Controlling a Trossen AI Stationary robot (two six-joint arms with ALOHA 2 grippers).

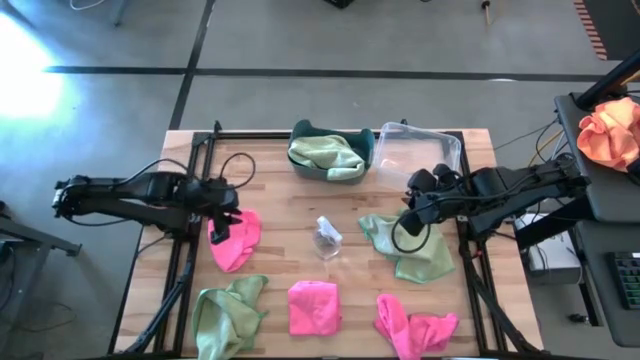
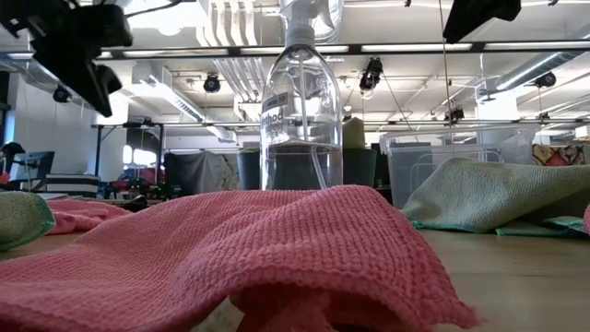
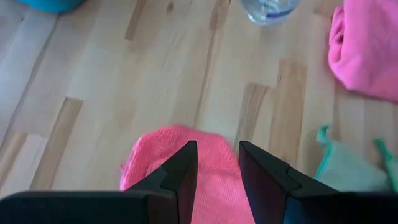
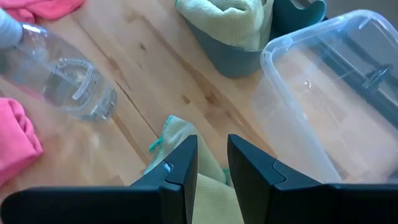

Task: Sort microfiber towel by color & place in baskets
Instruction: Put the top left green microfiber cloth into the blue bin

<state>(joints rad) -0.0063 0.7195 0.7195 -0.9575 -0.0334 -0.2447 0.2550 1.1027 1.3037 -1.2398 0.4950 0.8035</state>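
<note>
Seven towels in view. Pink: one (image 1: 234,242) at table left under the left gripper (image 1: 218,232); one (image 1: 313,307) flat at front centre; one (image 1: 412,326) crumpled at front right. Green: one (image 1: 227,314) at front left corner; one (image 1: 412,249) spread at right under the right gripper (image 1: 407,222); green cloth (image 1: 326,154) piled inside the teal basket (image 1: 365,150) at back centre. Clear basket (image 1: 420,148) sits just beside the teal one, on its right, with no cloth showing in it.

Left gripper: jaws narrow, a small gap showing, poised over the pink towel's upper edge; cannot tell whether cloth is pinched. Right gripper: jaws narrow, small gap, over the green towel's near edge; not touching it.

Clear spray bottle (image 1: 326,237) stands mid-table between the two grippers. Orange cloth (image 1: 610,132) lies off-table at far right.
</note>
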